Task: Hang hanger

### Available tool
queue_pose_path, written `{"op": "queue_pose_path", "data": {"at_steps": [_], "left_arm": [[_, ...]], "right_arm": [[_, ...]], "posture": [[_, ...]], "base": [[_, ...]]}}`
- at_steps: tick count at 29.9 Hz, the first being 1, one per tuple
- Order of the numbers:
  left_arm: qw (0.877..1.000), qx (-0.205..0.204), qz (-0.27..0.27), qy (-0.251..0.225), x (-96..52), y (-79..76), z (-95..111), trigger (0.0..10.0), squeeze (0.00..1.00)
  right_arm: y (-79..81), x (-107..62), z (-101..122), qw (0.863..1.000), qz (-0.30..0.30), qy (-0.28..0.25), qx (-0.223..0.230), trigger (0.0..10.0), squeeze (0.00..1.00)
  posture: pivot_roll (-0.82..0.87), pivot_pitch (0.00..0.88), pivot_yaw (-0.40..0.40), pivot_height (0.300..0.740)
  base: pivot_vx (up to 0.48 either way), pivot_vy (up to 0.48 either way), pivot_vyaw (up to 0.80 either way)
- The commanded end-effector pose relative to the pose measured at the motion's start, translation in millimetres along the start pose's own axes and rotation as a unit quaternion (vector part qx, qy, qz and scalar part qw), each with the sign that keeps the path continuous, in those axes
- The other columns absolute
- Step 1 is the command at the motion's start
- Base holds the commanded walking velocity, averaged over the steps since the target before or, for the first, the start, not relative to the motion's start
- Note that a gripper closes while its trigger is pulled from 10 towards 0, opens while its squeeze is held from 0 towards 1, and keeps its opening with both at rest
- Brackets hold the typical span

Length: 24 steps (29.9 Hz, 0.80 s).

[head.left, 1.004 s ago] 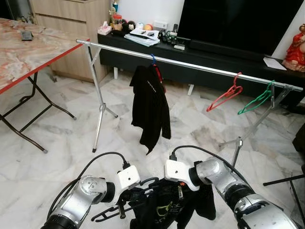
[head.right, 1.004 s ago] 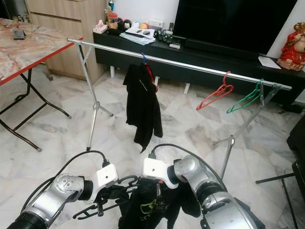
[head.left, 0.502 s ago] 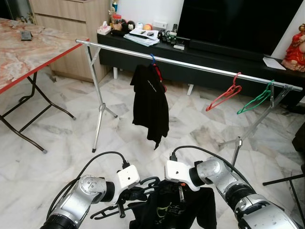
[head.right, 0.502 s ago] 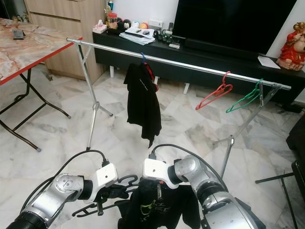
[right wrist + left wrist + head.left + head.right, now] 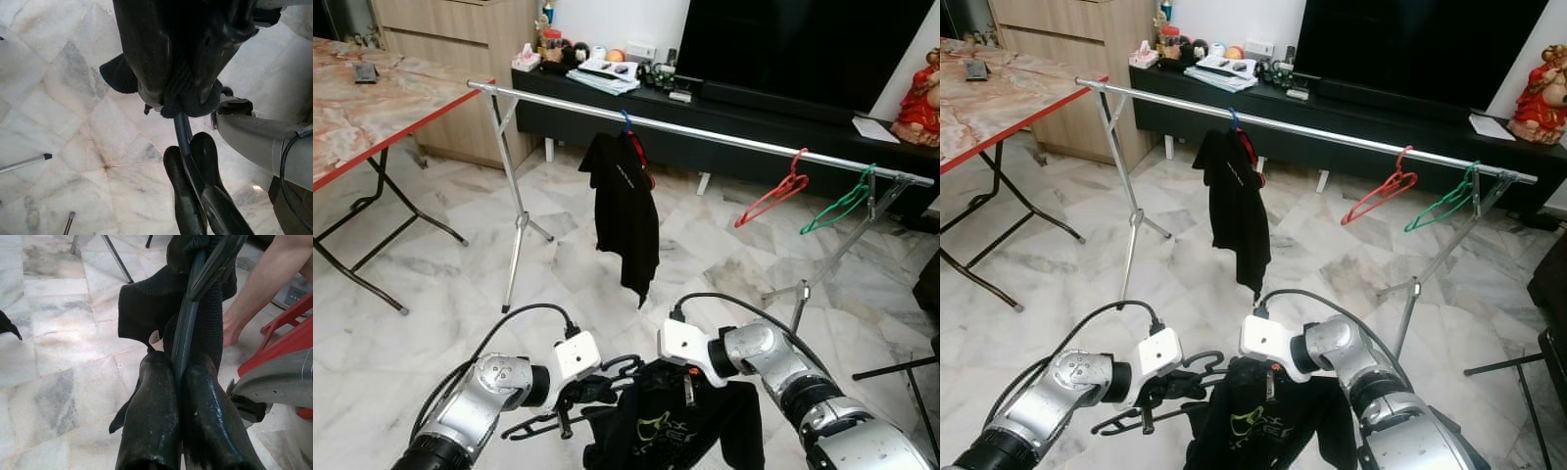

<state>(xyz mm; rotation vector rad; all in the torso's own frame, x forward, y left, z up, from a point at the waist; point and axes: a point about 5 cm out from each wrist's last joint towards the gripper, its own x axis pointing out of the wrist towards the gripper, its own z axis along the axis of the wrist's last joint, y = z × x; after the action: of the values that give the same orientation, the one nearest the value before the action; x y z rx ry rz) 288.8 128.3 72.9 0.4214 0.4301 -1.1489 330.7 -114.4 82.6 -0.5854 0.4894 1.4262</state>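
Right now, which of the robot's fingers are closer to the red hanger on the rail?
The right. The right gripper sits low, nearer the red hanger up on the rail; the left gripper is further left.

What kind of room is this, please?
Probably a home living room: a large black television above a low dark media console, a white marble tile floor, and a silver clothes rail holding a black shirt.

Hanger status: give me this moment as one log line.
left gripper: shut on black hanger | right gripper: shut on black shirt | black shirt: draped on hanger | rail: not reached
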Motion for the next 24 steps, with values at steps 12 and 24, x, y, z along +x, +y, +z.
{"op": "queue_pose_path", "data": {"at_steps": [12, 24], "left_arm": [[1.0, -0.01, 0.013, 0.004, -2.2, 2.2, -4.4, 0.0, 0.0], [0.999, -0.025, 0.027, 0.006, -8.3, -0.4, -15.6, 0.0, 0.0]], "right_arm": [[-8.4, -11.6, 5.5, 0.999, -0.017, 0.006, -0.03, 10.0, 0.0], [-21.4, -42.1, 2.8, 0.996, -0.081, -0.003, -0.042, 10.0, 0.0]], "posture": [[0.14, 0.031, -0.152, 0.74], [0.12, 0.036, -0.153, 0.74]], "base": [[0.0, 0.0, 0.0], [0.0, 0.0, 0.0]]}}
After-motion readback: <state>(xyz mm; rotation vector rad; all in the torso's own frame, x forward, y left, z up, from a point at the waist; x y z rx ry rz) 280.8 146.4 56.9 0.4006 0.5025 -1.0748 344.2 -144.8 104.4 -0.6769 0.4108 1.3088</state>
